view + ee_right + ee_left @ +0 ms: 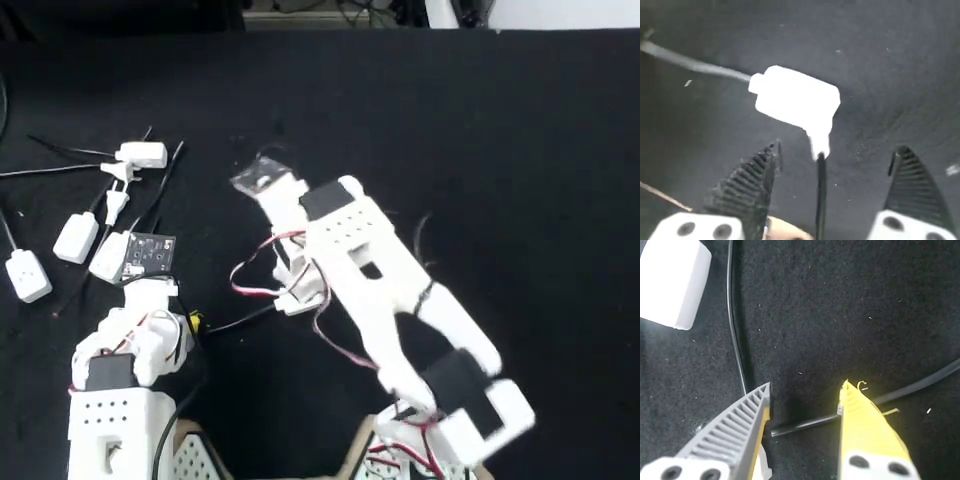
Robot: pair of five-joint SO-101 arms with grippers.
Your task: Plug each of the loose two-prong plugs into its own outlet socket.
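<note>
high view: white plugs [118, 200] and socket blocks [75, 237] lie clustered on the black worktop's [520, 150] left side.
left wrist view: the left end effector [805, 387] gapes open astride a black cable [805, 424].
right wrist view: the right end effector [837, 148] is open too (fingers wide apart), with a white plug [795, 100] just ahead.

So the desk [520, 150] I'm working over is covered pretty much edge to edge in a matte black cloth [850, 300]. Up close it's a fuzzy weave dotted with tiny pale lint specks [870, 317], and the light puts a soft greyish sheen on it in places. Past the far edge I only get a thin strip of room: dark on the left, a tangle of dark cables [350, 12] against something pale in the middle, and a bright white surface [560, 12] over at the right corner.
</note>
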